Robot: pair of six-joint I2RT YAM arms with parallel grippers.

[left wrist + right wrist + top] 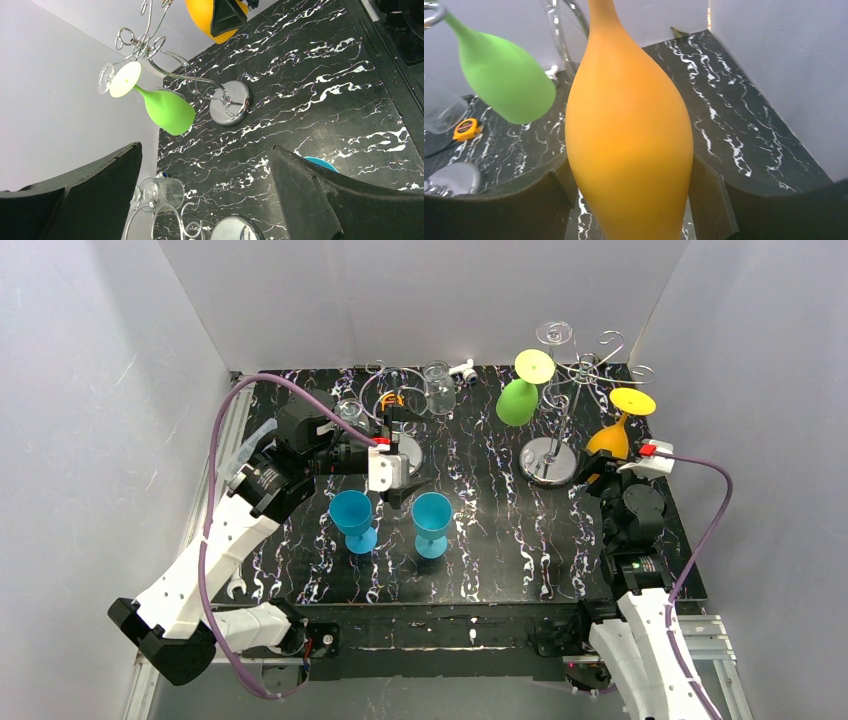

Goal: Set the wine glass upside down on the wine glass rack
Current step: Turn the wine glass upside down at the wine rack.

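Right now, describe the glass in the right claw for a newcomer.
Find the tall silver wine glass rack, far right. Beside its round base, the right claw grips an upside-down wine glass. It is orange; the neighbouring glass is green.

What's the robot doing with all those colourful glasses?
The right claw grips an orange wine glass, held upside down next to the tall silver wine glass rack. Whether its foot is hooked on an arm yet, I cannot tell. A green glass already hangs upside down there. The left claw is open and empty, hovering above the table near two blue glasses standing upright.
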